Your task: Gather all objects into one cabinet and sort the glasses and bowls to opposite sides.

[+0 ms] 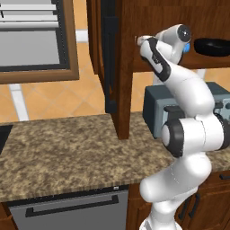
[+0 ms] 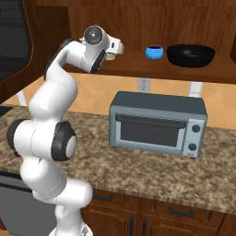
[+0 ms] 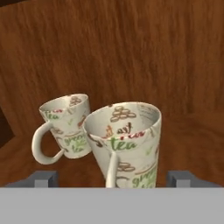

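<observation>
The gripper (image 3: 113, 178) is standing wide apart, pinching nothing. A cream cup (image 3: 127, 142) is sitting between its fingers (image 3: 43, 178). A second cup (image 3: 65, 124) is standing just behind it, to the left, inside the wooden cabinet (image 3: 131, 52).

"tea" printed in green on nearer cup (image 3: 127, 144), "green" lower on its side, partial green lettering on farther cup (image 3: 65, 124)

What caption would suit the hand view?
Open gripper in front of two cream patterned cups on the wooden cabinet shelf.
</observation>
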### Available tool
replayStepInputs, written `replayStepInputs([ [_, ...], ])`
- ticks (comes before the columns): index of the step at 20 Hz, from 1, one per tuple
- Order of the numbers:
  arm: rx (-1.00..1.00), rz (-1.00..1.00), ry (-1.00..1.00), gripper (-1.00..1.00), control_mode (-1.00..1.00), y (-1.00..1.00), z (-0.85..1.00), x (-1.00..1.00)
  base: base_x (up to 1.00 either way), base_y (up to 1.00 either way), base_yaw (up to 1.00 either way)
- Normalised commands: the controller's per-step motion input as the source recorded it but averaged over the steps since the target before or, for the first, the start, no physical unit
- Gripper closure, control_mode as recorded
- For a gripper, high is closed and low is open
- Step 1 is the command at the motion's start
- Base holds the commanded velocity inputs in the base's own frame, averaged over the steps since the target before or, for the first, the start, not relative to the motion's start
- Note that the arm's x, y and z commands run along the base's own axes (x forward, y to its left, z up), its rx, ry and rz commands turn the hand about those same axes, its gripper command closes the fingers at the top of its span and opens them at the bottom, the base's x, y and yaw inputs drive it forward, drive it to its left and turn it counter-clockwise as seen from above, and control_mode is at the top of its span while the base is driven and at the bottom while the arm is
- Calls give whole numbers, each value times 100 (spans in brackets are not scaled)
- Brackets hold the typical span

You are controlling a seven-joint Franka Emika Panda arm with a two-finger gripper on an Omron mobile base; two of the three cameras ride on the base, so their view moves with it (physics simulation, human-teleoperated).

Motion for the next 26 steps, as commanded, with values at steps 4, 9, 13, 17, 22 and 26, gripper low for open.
replayStepInputs([
  [4,3,2,-1,-100,-100,-14,31,-56,0,0,0],
  [9,0,0,0,-100,-100,-47,19,-59,0,0,0],
  [13,0,0,0,-100,-100,-42,1,-60,0,0,0],
  [17,0,-6,0,-100,-100,-33,0,-54,0,0,0],
  [22,0,-12,-2,-100,-100,-1,0,-46,0,0,0],
  [26,-16,-33,-1,-100,-100,-26,-2,-21,0,0,0],
])
